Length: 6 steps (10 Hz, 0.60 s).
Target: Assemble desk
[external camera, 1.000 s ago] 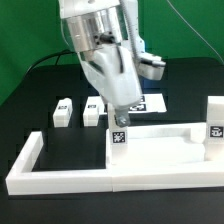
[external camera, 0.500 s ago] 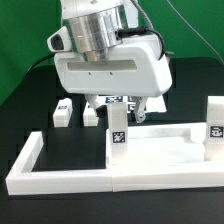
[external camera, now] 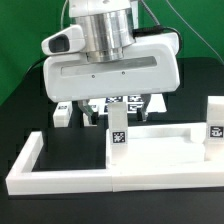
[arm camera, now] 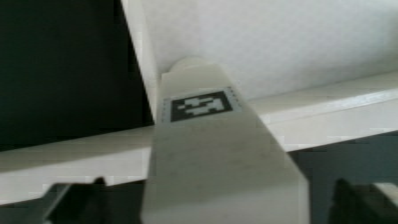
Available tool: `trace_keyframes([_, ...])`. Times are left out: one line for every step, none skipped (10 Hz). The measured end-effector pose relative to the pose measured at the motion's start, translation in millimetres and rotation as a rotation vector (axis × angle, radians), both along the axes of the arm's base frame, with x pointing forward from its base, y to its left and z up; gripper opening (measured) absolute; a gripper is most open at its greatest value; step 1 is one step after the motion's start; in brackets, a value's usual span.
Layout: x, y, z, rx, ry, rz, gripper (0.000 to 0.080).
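My open gripper hangs in the air, broad side to the exterior view, above the back of the frame. It holds nothing, and the fingertips show below it. In the wrist view a white leg (arm camera: 214,150) fills the space between the gripper's (arm camera: 210,196) two dark fingers (arm camera: 71,196), with a square tag (arm camera: 201,105) at its far end. One tagged leg (external camera: 119,132) stands upright just below the gripper. Two legs (external camera: 63,113) (external camera: 92,116) lie behind on the left. A fourth leg (external camera: 215,119) stands at the right.
The long white bars of the border frame (external camera: 60,172) form a U round the front of the black table. The marker board (external camera: 128,101) lies behind, partly hidden by the gripper.
The gripper has turned from edge-on to broad side on. The legs have not moved.
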<state>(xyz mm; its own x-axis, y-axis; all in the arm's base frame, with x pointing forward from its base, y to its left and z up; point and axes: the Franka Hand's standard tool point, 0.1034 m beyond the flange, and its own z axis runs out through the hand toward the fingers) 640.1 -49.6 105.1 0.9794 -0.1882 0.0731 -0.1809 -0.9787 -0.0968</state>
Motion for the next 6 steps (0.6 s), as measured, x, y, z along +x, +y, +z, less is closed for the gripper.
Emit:
trace_keyframes([0.0,0.3,-0.1,0.007,0.006,-0.076,0.056])
trace_keyframes([-0.1,0.2,-0.2,0.013,0.012,-0.145,0.0358])
trace_keyframes([-0.9,-3.7,-0.7,0.012,0.017,-0.19,0.0291])
trace_keyframes([-1.0,-4.4,-0.8,0.019,0.023,-0.269,0.0291])
trace_keyframes([-1.0,-4.9,-0.8,0.025,0.029,-0.337,0.0291])
trace_keyframes([-1.1,-6.2,-0.8,0.036,0.04,-0.492,0.0291])
